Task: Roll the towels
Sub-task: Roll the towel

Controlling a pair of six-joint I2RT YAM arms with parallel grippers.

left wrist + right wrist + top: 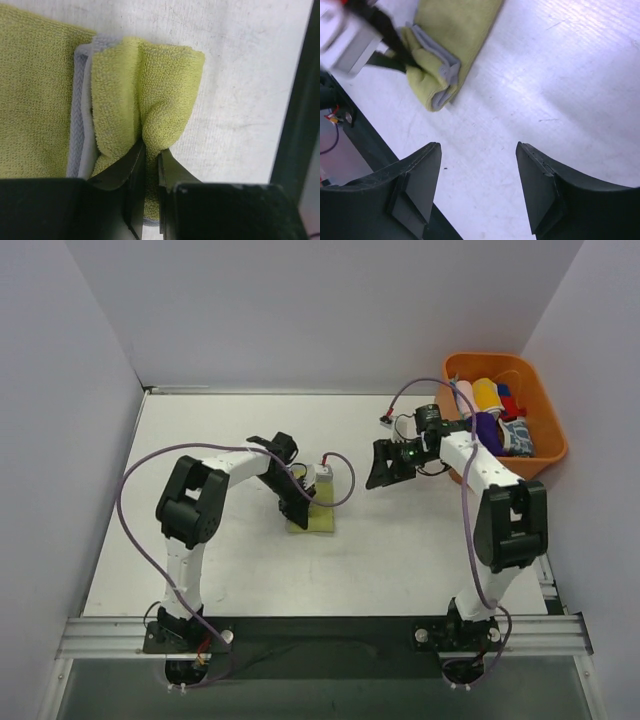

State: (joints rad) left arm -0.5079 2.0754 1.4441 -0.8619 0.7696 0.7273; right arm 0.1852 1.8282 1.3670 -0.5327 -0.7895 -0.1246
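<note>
Since the yellow-green towel (145,90) looks light and floppy, the left gripper (151,150) pinches its folded end; the right gripper (477,170) gapes empty.

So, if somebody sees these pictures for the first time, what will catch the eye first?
First, the yellow-green towel near the middle of the table, with a folded edge pinched by the shut left gripper. Next, the orange basket at the far right corner, full of colourful things. The right gripper hangs open and empty above bare table, between the towel and the basket.
</note>
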